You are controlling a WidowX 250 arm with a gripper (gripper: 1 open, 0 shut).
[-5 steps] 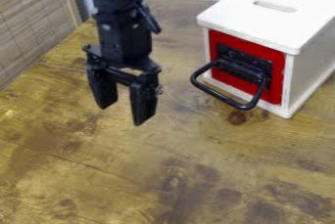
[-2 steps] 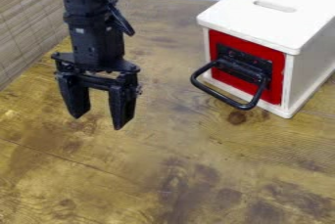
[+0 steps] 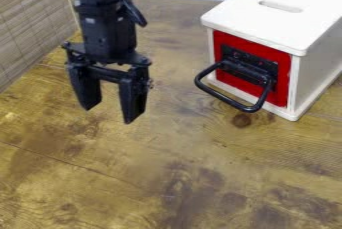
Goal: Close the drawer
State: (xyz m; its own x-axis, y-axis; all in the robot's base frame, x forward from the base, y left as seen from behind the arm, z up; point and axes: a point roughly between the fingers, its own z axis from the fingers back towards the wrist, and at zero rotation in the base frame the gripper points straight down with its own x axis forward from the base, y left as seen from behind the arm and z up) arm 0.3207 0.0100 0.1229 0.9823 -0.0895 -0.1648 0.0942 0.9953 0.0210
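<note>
Camera view: claw [image 3: 110, 95] hanging wide open, empty, over wooden table [image 3: 201, 183]; drawer [image 3: 246, 68] well off to its right, handle [image 3: 230, 85] nearest.

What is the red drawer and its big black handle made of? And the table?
The drawer front looks like smooth painted or plastic board: flat, even red, slight sheen. Its loop handle seems black plastic or coated metal; the picture cannot settle which. The table looks like worn wood, with brown grain and dark blotches.

Open hand [image 3: 110, 95] left of drawer [image 3: 246, 68]
</note>
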